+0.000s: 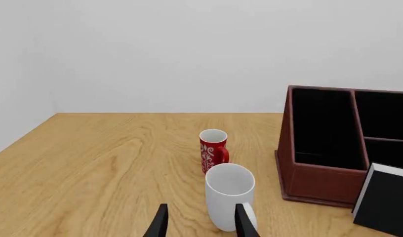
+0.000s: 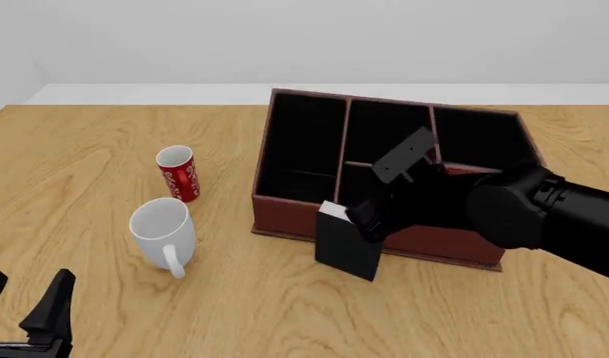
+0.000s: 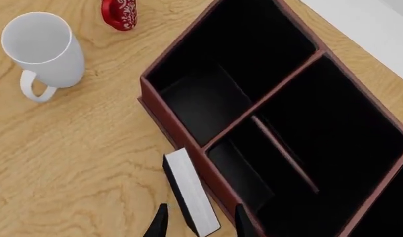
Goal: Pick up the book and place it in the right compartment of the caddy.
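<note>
Book (image 2: pixel 346 245) upright against caddy (image 2: pixel 284 156) front wall; right gripper (image 3: pixel 200 224) straddling (not closed).

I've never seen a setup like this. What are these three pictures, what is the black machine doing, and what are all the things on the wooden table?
These are computer-simulated pictures of a two-armed robot at a wooden table. The front view looks down from above and behind the arms. The other two come from small cameras mounted just behind each arm's pincer, looking along its fingers.

On the table stand a white mug, a smaller red patterned mug and a reddish-brown caddy, a desk box with black-lined compartments.

The right gripper straddles a thin black book with white page edges, standing upright against the caddy's front wall. Whether the fingers are already pressing it, I cannot tell. The book is not yet in the caddy.

The left gripper waits open at the near edge, holding nothing, pointing toward the white mug.
</note>
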You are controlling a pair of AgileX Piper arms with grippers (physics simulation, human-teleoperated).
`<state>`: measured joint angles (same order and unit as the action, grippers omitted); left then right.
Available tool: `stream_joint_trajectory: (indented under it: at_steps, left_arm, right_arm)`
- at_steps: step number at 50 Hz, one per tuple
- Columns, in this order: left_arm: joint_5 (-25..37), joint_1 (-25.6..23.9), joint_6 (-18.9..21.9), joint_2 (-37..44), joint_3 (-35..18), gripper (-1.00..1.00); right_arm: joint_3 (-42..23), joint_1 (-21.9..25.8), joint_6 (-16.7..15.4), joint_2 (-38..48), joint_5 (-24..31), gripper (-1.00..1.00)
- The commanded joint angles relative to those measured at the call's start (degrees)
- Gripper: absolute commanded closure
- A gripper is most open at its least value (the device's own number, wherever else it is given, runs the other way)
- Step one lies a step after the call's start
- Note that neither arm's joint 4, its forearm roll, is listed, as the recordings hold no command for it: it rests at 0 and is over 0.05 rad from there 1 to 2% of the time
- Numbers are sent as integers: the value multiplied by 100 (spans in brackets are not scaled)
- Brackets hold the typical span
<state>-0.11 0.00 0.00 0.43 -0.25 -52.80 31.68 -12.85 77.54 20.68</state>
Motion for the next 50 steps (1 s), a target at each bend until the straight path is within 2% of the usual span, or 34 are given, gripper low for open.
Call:
stream_joint_trajectory:
  at_steps: [1, 9, 10, 12, 13, 20, 21, 34, 50]
  left_arm:
    - [0, 0, 0, 0, 0, -100]
    - [0, 0, 0, 0, 0, -100]
    - [0, 0, 0, 0, 0, -100]
    - [0, 0, 0, 0, 0, -100]
    - [0, 0, 0, 0, 0, -100]
    - [0, 0, 0, 0, 0, -100]
    - [0, 0, 0, 0, 0, -100]
    - [0, 0, 0, 0, 0, -100]
    - [0, 0, 0, 0, 0, -100]
  right_arm:
    - [71, 31, 95, 182, -176, -100]
    - [113, 67, 91, 327, -291, -100]
    - [126, 108, 170, 319, -307, -100]
    - [149, 72, 93, 367, -344, -100]
    - [153, 99, 167, 357, -350, -100]
    - [259, 18, 107, 438, -445, -100]
    - [282, -92, -31, 529, -485, -100]
    - [385, -349, -110, 745, -659, -100]
    - [431, -214, 54, 873, -809, -100]
